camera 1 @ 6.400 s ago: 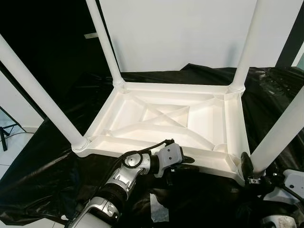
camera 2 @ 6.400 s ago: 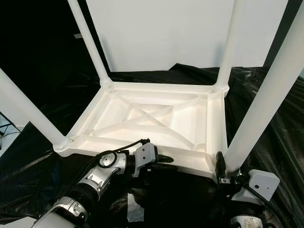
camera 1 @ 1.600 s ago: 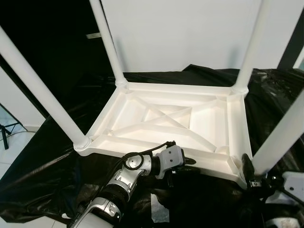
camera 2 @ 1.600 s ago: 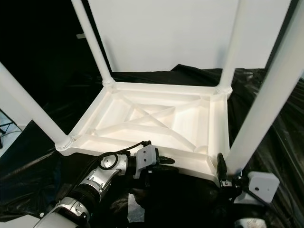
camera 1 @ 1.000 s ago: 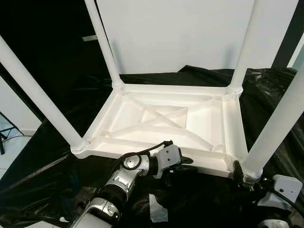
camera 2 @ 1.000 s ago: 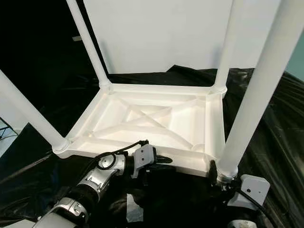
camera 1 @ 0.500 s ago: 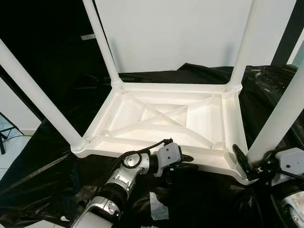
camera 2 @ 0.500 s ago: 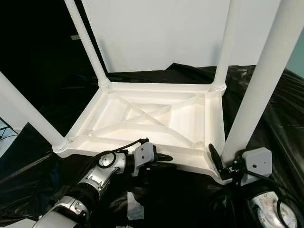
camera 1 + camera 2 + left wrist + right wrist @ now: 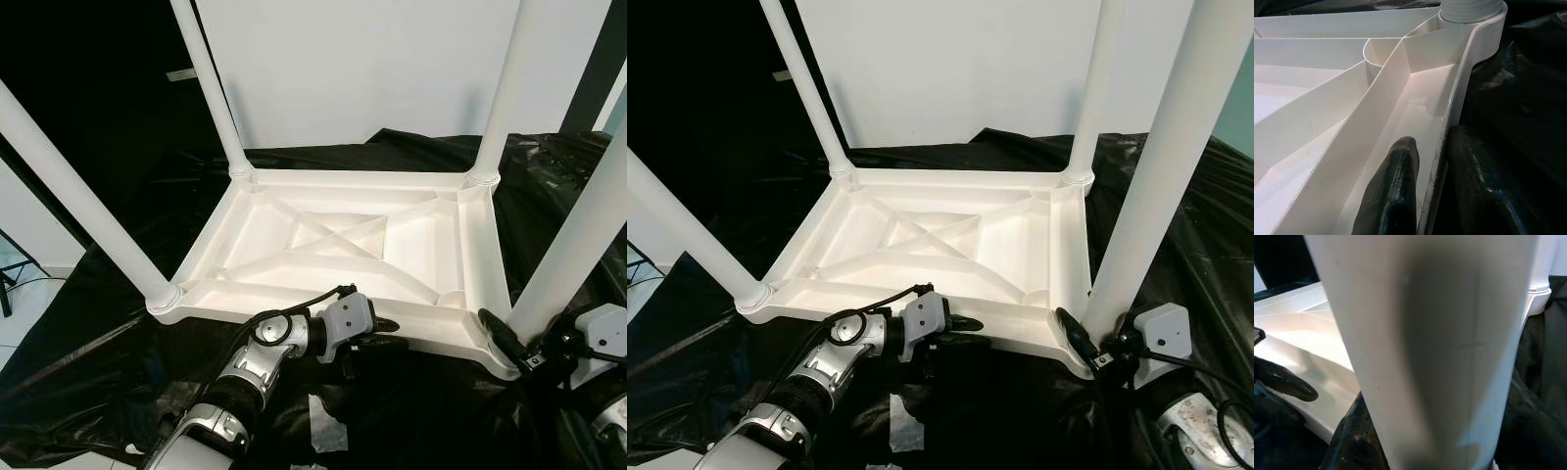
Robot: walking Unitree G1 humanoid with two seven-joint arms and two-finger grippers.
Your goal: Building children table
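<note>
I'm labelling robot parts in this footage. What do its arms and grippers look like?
Both arms are silver metal with ribbed joints. The left gripper has a grey housing, two long glossy black fingers and a looping black cable. The right gripper has a pale grey boxy housing and black fingers.

The left silver arm reaches forward with its wrist level, and its left tool (image 9: 377,328) has its two long black fingers (image 9: 1393,191) closed either side of a thin white edge. The right tool (image 9: 1095,345), low at the robot's right, clamps its black fingers round a white round post.
</note>
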